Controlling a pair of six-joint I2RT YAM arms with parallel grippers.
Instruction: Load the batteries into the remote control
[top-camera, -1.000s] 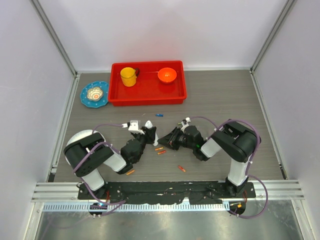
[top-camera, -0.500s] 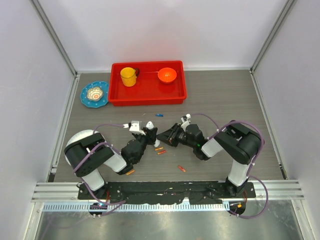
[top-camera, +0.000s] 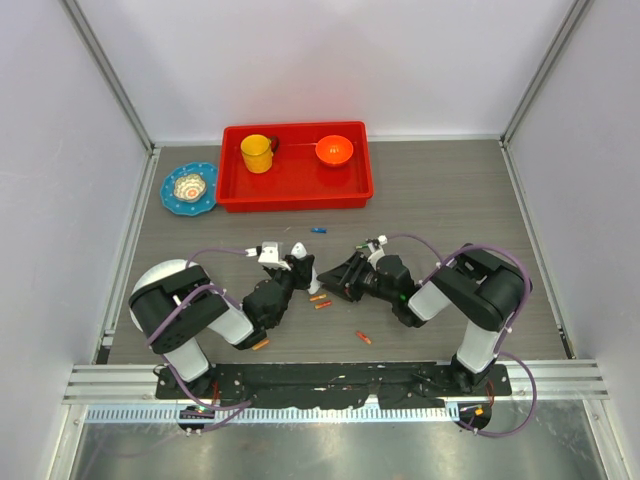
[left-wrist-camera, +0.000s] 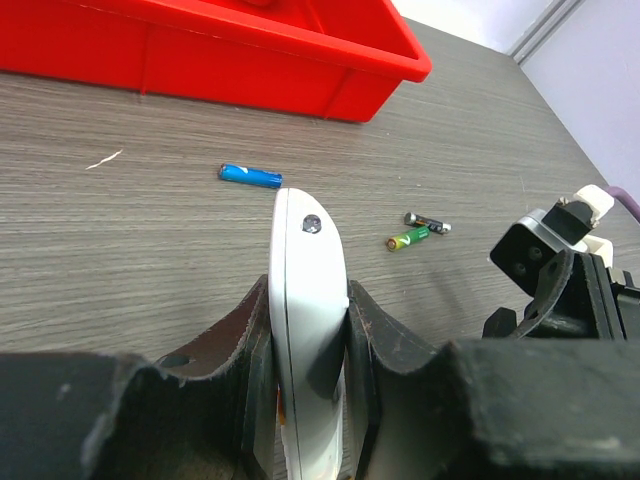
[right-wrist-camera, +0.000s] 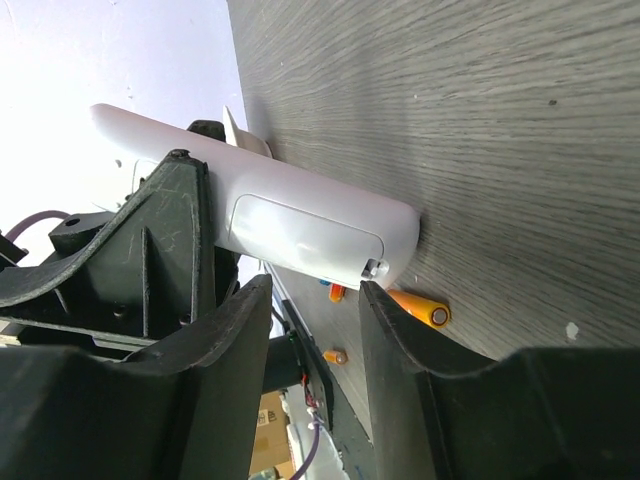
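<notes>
My left gripper (left-wrist-camera: 308, 350) is shut on the white remote control (left-wrist-camera: 306, 270) and holds it on edge just above the table. In the top view the left gripper (top-camera: 298, 266) and the remote (top-camera: 299, 249) are at mid-table. My right gripper (right-wrist-camera: 312, 292) is open and empty, its jaws just short of the remote's lower end (right-wrist-camera: 300, 220), where a closed white cover piece (right-wrist-camera: 300, 232) shows. It also shows in the top view (top-camera: 328, 278). An orange battery (right-wrist-camera: 420, 307) lies under the remote's end. Two orange batteries (top-camera: 320, 300) lie between the grippers. A blue battery (left-wrist-camera: 250, 176) lies beyond the remote.
A red tray (top-camera: 295, 190) with a yellow cup (top-camera: 257, 153) and an orange bowl (top-camera: 335, 150) stands at the back. A blue plate (top-camera: 189, 187) is to its left. More batteries lie at front (top-camera: 363, 337) and front left (top-camera: 261, 344), and a green and a dark one (left-wrist-camera: 416, 231) to the right.
My right gripper has shifted slightly beside the remote's end. My left gripper still holds the remote in the same place.
</notes>
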